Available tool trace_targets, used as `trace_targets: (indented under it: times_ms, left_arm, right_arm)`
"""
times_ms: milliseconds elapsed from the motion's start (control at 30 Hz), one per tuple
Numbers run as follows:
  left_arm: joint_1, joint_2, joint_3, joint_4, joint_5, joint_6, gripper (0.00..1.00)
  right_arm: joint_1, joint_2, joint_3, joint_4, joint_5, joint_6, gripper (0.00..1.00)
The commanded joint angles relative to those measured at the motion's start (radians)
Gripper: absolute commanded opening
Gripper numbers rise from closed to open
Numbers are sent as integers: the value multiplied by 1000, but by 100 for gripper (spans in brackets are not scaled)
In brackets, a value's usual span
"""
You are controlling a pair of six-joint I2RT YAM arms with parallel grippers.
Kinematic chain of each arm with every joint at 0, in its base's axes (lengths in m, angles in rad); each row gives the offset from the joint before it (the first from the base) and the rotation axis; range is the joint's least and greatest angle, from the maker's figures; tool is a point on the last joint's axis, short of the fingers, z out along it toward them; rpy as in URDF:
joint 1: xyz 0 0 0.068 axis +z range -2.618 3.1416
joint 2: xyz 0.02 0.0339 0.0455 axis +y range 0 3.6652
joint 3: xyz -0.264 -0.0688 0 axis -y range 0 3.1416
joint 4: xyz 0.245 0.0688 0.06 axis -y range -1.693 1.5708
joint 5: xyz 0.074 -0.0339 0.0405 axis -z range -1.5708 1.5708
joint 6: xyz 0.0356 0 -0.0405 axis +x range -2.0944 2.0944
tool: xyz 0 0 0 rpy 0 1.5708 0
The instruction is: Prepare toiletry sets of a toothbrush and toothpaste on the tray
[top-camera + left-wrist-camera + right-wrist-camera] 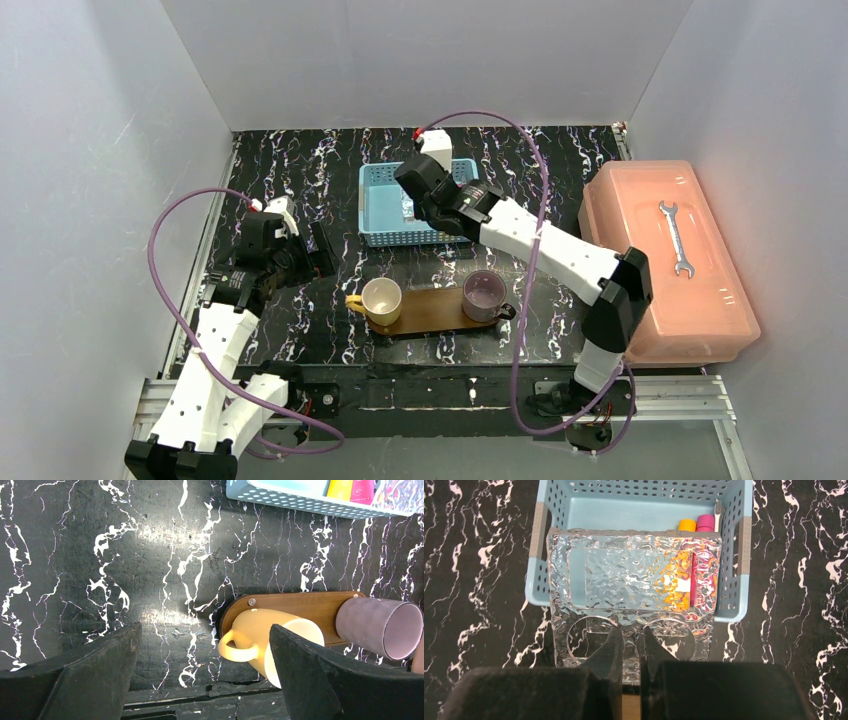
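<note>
Right jaws pinch rippled clear plastic (624, 580) that blurs toothpaste (705, 524) labels.

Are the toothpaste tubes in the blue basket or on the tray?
In the basket: both toothpaste tubes show inside it in the right wrist view, while the tray carries only two cups.

Bright, even overhead light; glare patches on the glossy table (165, 532); soft shadows.
</note>
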Motion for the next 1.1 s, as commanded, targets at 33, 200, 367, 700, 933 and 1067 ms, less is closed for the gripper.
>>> trace_targets:
  times_ms: [33, 200, 367, 700, 933, 1067]
  left_arm:
    - [-3, -21, -9, -22, -21, 3, 99]
    - [-3, -31, -10, -25, -27, 1, 99]
    - [-3, -39, -13, -27, -30, 0, 99]
    - [-3, -49, -13, -28, -34, 0, 99]
    - [-4, -52, -13, -28, -30, -2, 99]
    - [-3, -53, -12, -28, -27, -2, 100]
  right_arm:
    - [58, -118, -76, 0, 63, 74, 1]
    - [116, -174, -150, -25, 70, 137, 1]
    - [160, -220, -218, -35, 79, 198, 1]
    - [232, -247, -299, -95, 102, 310, 1]
    - [261, -248, -337, -115, 103, 375, 1]
    - [280, -242, -351, -120, 103, 406, 1]
